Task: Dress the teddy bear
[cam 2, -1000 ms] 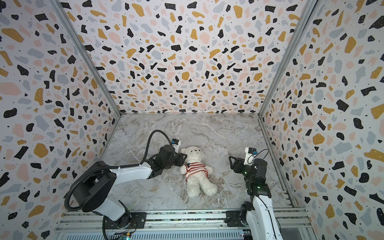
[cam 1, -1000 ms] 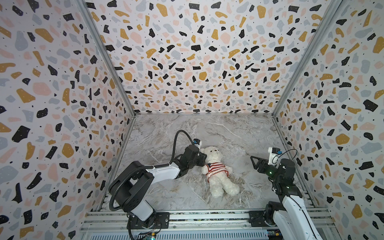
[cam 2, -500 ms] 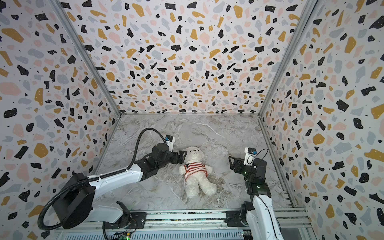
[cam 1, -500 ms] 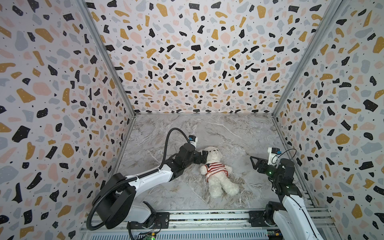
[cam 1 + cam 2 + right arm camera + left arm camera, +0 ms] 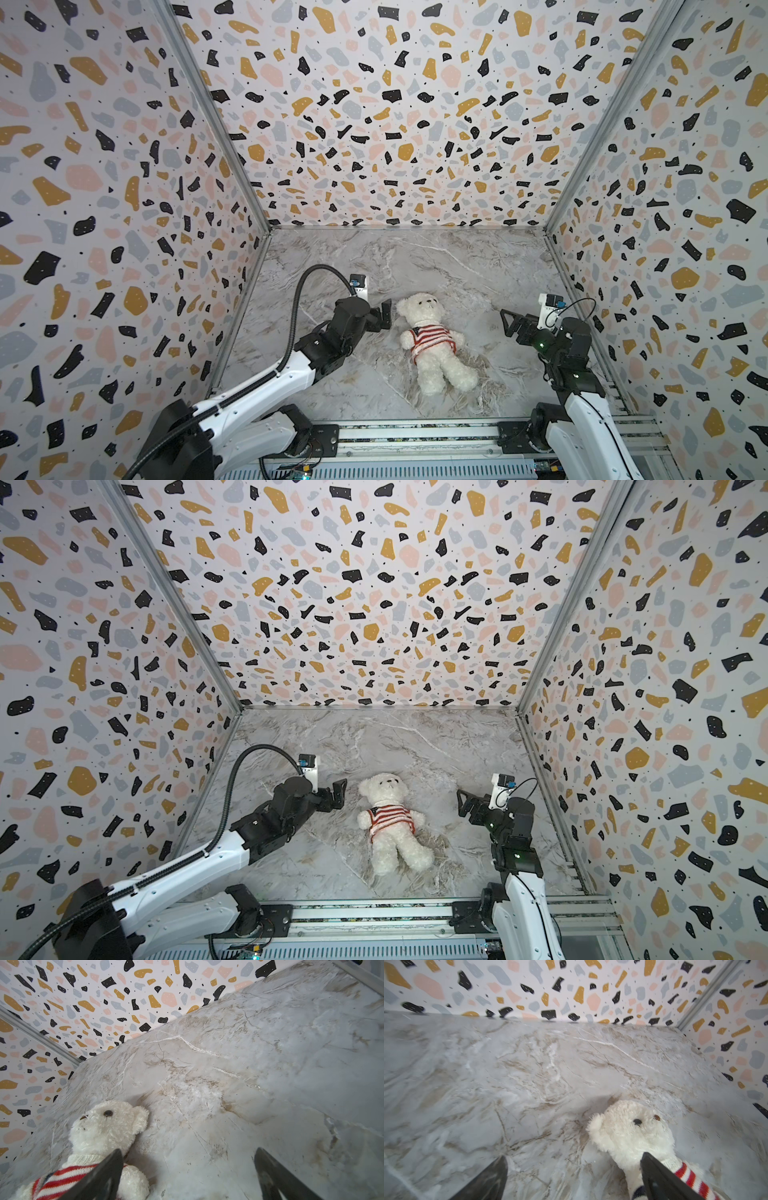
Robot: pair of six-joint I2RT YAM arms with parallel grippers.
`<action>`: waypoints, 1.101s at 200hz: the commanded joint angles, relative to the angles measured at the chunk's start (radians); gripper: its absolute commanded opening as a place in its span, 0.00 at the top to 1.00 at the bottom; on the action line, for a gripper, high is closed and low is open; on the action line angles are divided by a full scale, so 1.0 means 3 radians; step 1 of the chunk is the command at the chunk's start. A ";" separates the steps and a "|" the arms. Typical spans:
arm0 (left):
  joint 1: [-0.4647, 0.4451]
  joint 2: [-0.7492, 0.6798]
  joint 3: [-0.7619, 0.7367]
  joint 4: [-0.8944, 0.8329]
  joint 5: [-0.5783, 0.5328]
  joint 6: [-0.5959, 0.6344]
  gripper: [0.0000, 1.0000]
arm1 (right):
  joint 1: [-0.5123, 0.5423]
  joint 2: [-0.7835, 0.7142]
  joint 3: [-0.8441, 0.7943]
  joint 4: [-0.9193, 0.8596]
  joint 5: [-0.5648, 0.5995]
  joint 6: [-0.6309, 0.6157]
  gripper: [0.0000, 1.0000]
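**Left gripper backs off; bear looks dressed**

The left gripper (image 5: 384, 316) has pulled back from the teddy bear (image 5: 419, 309) and hangs just beside its head, jaws spread and empty. The one bear lies face-up mid-table (image 5: 415, 257), wearing one striped top (image 5: 430, 338). The right gripper (image 5: 509, 322), the second of two, waits well apart, also spread. Dressing looks finished.

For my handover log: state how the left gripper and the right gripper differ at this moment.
The left gripper sits close beside the teddy bear's head; the right gripper stands well clear on its other side. The left gripper's arm is bent back at the elbow; the right gripper's arm is too. Both are open, empty and point toward the teddy bear.
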 commanded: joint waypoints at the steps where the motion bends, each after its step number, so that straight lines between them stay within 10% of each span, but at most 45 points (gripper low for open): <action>1: 0.0025 -0.0398 -0.0173 -0.0162 -0.0701 0.0064 0.00 | 0.0018 -0.0082 0.0104 0.0107 0.0158 -0.0110 0.01; 47: 0.0043 -0.0940 -0.0416 -0.0225 -0.1707 -0.0091 0.00 | 0.0027 -0.0215 -0.0009 0.0390 0.0419 -0.0325 0.01; 97: 0.0053 -0.1145 -0.0967 0.0780 -0.2142 0.0643 0.00 | 0.0029 -0.0251 -0.0327 0.1042 0.0452 -0.0608 0.01; 140: 0.0172 -0.0975 -0.1518 0.2047 -0.2210 0.1453 0.00 | 0.0029 0.0116 -0.0561 0.1731 0.0539 -0.0594 0.01; 220: 0.1021 0.0039 -0.1721 0.3169 -0.1484 0.1491 0.00 | 0.0027 0.1347 -0.0711 0.3209 0.0690 -0.0680 0.01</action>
